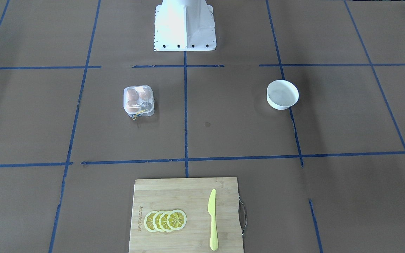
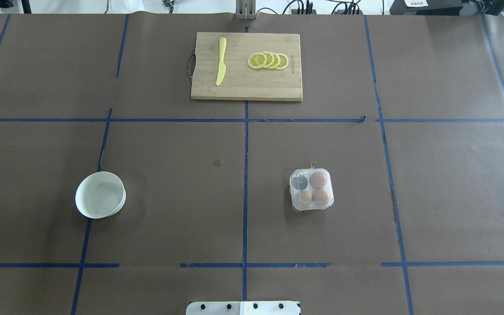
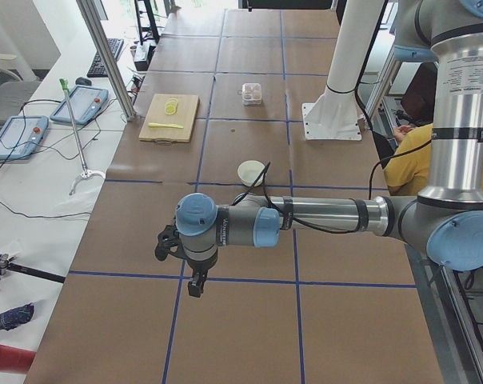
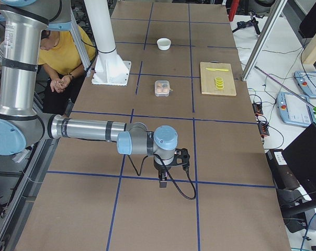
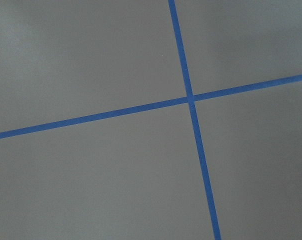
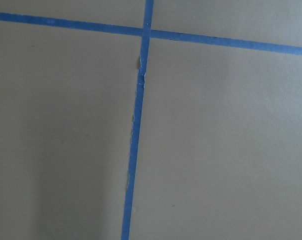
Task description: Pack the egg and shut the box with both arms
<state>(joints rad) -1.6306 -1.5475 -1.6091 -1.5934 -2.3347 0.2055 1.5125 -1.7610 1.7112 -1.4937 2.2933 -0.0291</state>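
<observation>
Clear egg carton (image 2: 311, 189) holding three brown eggs (image 2: 318, 179), well apart from left gripper (image 3: 194, 286) and right gripper (image 4: 162, 182).
Opening of either gripper impossible to tell; cutting board (image 2: 243, 89) engraving unreadable.

Bright, even light; soft shadows; sharp

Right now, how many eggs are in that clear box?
3, all in the box: one egg far right, another near left, another near right. Fourth cell looks empty.
</observation>
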